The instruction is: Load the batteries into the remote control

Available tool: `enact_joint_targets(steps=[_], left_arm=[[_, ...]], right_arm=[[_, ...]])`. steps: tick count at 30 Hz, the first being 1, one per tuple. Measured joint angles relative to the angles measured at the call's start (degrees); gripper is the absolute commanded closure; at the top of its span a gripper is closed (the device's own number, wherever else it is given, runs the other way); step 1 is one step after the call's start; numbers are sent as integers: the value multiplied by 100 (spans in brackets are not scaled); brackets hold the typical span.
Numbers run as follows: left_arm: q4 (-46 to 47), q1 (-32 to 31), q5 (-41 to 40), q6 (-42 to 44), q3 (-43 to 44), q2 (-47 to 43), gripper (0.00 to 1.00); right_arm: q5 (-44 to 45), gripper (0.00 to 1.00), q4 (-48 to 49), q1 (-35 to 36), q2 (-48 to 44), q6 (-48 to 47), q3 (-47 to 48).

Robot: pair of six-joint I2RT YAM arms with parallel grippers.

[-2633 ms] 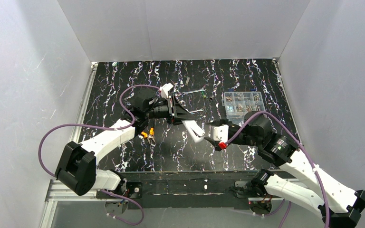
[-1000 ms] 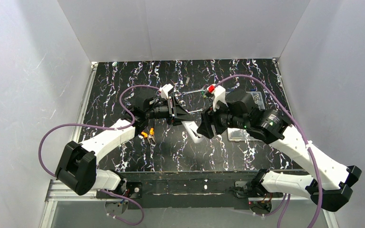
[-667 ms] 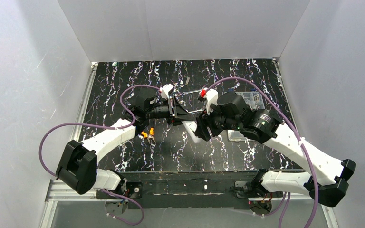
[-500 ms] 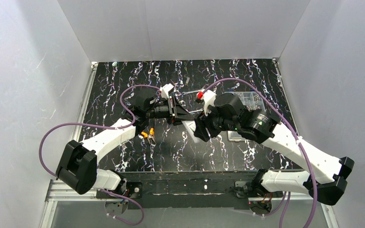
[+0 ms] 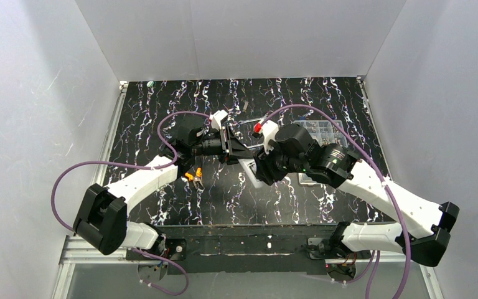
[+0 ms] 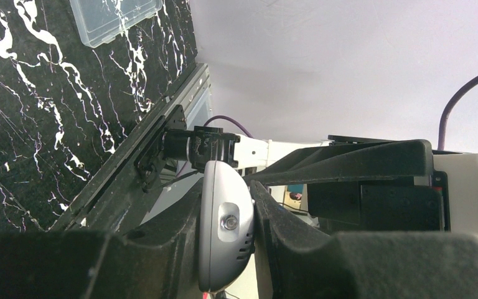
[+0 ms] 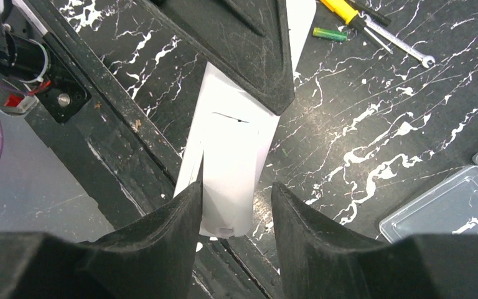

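The white remote control (image 5: 249, 169) hangs slanted above the table, its upper end pinched in my shut left gripper (image 5: 239, 156). The left wrist view shows its rounded end (image 6: 226, 237) squeezed between the fingers. My right gripper (image 7: 236, 200) straddles the remote's (image 7: 233, 156) free lower end. Its jaws stand apart, the left finger at the remote's edge and a gap beside the right finger. In the top view the right gripper (image 5: 259, 170) meets the remote from the right. One green battery (image 7: 330, 33) lies on the table beyond the remote.
A yellow-handled screwdriver (image 7: 343, 10) and a wrench (image 7: 404, 47) lie near the battery. A clear compartment box (image 5: 321, 129) stands at the back right, with a clear lid (image 7: 448, 210) nearer. Orange pliers (image 5: 193, 177) lie under the left arm. The table's front rail (image 7: 118, 143) runs below the remote.
My right arm has moved a little left to the remote's lower end, and its jaws are now around it. The left arm has held still with the remote.
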Motion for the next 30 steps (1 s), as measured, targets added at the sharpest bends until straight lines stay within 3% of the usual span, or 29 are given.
enact_joint_targets(steps=[8,13,18,25,30], left_arm=[[-4,0,-2,0,0,0,100],[-7,0,-7,7,0,0,100],[-151,0,-7,114,0,0,100],[-535,0,-9,367,-2,-15,100],[-726,0,-11,490,-2,-63,100]], right_arm=[[9,62,-2,11,4,-13,0],[122,60,-2,11,-4,13,-2],[769,54,37,-22,-295,210,-52],[1163,54,127,-1043,-1021,1082,-555],[1021,55,101,-1698,-911,1556,-1272]])
